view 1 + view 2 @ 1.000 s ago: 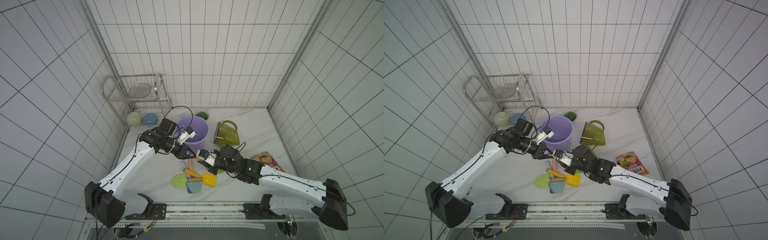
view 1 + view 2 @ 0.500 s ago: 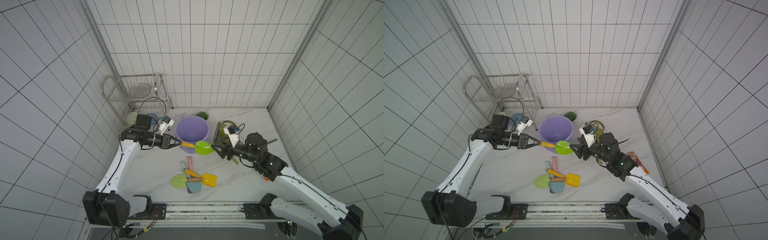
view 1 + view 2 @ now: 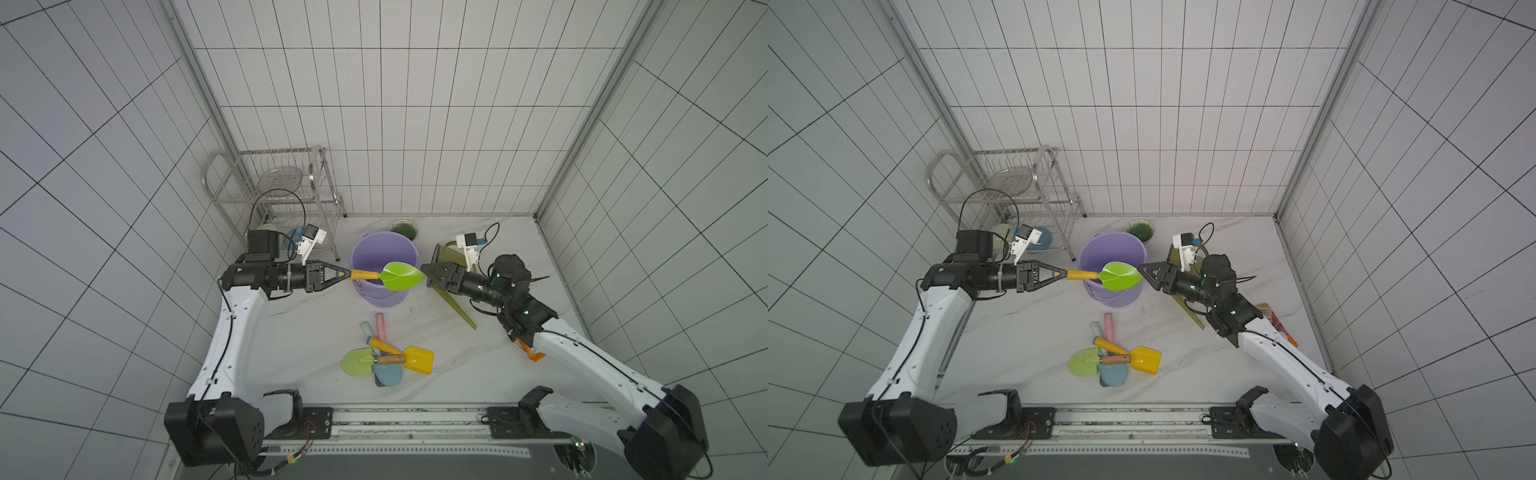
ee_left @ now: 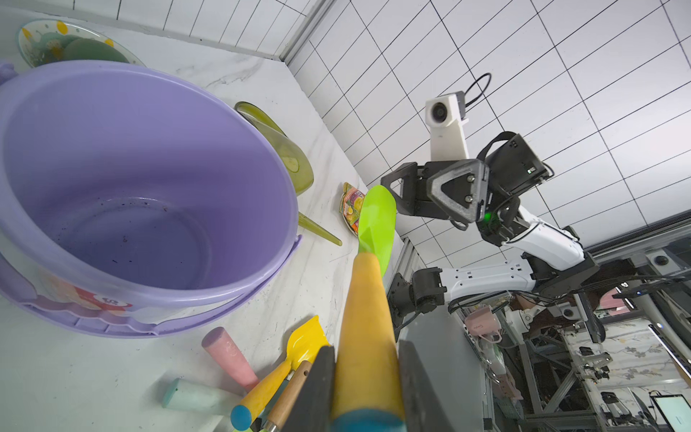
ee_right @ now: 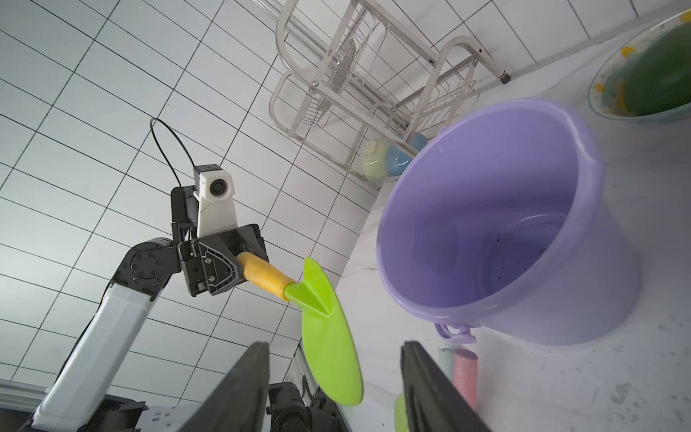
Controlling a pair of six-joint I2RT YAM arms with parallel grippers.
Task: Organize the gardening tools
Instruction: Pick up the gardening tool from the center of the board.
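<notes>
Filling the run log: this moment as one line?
left claw: shut on green shovel | right claw: open, near shovel's tip | four shovels piled on table

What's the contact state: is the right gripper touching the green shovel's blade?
Apart. The right wrist view shows the green shovel's blade between the right gripper's open jaws, with clear gaps on both sides.

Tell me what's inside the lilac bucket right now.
No tools: the wrist views show the bucket floor bare except dark specks. The green shovel in the left gripper is held in the air outside it. In both top views its blade covers part of the interior.
</notes>
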